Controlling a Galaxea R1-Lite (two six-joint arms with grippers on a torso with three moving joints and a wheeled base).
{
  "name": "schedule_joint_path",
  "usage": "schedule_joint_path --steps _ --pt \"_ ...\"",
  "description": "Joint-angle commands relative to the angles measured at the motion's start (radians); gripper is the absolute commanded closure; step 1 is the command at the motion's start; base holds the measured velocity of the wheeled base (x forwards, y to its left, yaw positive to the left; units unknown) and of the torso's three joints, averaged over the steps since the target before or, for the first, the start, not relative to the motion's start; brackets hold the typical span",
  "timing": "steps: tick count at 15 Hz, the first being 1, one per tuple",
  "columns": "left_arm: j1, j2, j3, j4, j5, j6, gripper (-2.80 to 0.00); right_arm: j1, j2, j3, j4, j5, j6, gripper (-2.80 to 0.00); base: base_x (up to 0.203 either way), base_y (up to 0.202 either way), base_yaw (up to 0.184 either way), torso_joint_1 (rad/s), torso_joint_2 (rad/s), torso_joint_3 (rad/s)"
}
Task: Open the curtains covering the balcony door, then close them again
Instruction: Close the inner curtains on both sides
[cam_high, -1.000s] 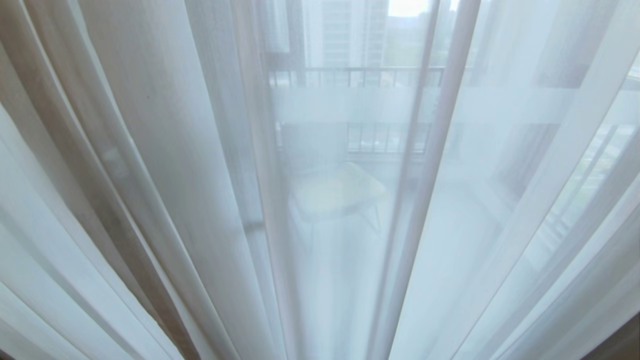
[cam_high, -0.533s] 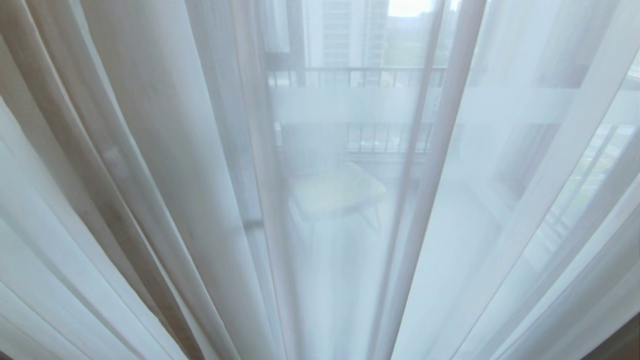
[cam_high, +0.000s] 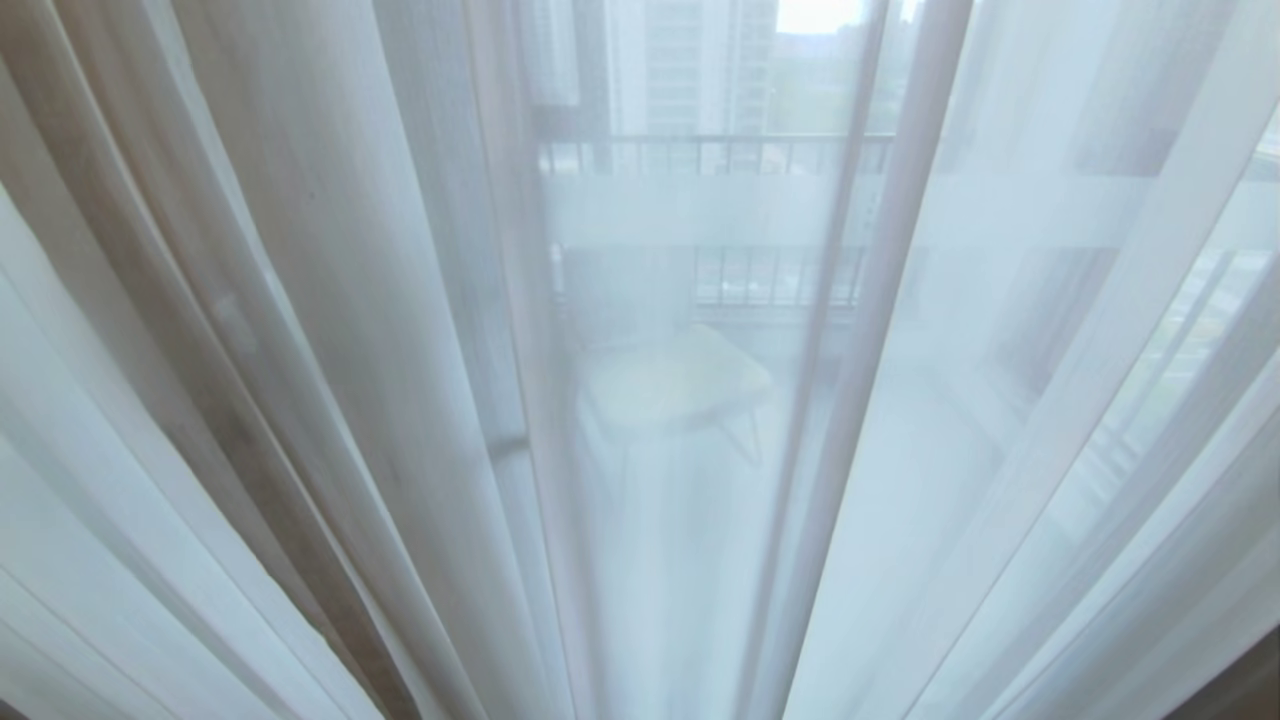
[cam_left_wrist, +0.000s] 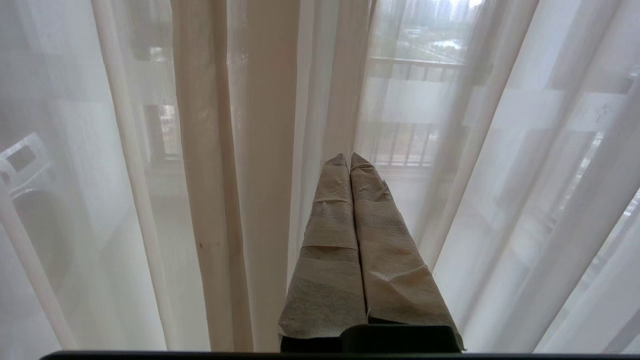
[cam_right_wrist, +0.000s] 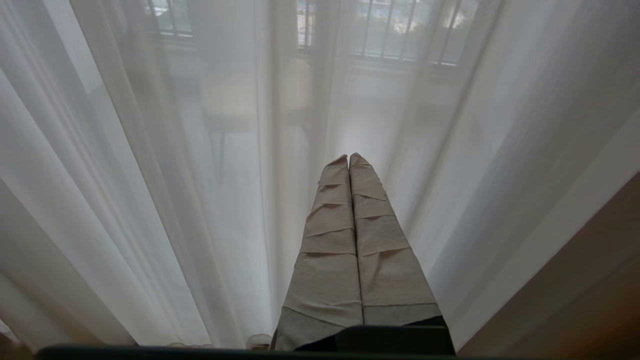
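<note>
Thin white sheer curtains (cam_high: 330, 330) hang shut in long folds across the whole head view, and neither gripper shows there. The balcony door (cam_high: 700, 210) appears dimly through them, with its frosted white band across the glass. In the left wrist view my left gripper (cam_left_wrist: 348, 156), its fingers wrapped in beige tape, is shut with no fabric visible between them. Its tips point at the sheers (cam_left_wrist: 490, 175), just beside a denser cream fold (cam_left_wrist: 240, 150). My right gripper (cam_right_wrist: 348, 157) is also shut and empty, pointing at the sheers (cam_right_wrist: 150, 175) lower down.
Behind the glass a pale stool (cam_high: 675, 385) stands on the balcony before a barred railing (cam_high: 715, 150). Tall buildings rise beyond it. Brown floor (cam_right_wrist: 590, 280) shows beside the curtain's lower edge in the right wrist view.
In the head view the sheer folds on the left and in the middle have drifted slightly to the right. The scene behind the glass has not shifted.
</note>
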Motion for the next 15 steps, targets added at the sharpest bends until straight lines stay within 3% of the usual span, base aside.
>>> schedule_joint_path --steps 1,4,7,11,15 --pt "0.000 -0.021 0.037 -0.001 0.001 -0.001 0.00 0.000 0.000 -0.001 0.000 0.001 -0.001 0.00 0.000 0.000 0.000 0.000 0.00 0.000" --pt "0.025 -0.050 0.126 0.002 -0.002 -0.001 0.00 0.000 0.000 0.000 0.000 0.001 -0.001 0.00 0.000 0.000 0.000 0.000 0.00 0.000" --pt "0.146 -0.115 0.213 0.042 -0.036 -0.002 0.00 0.000 0.000 0.000 0.000 0.001 -0.001 0.00 0.000 0.000 0.000 0.000 0.00 0.000" --pt "0.321 -0.247 0.378 0.093 -0.143 -0.002 0.00 0.000 0.000 0.000 0.000 0.001 -0.001 0.00 0.000 0.000 0.000 0.000 0.00 0.000" --pt "0.379 -0.469 0.534 0.098 -0.163 -0.002 0.00 0.000 0.000 0.000 0.000 0.001 -0.001 0.00 0.000 0.000 0.000 0.000 0.00 0.000"
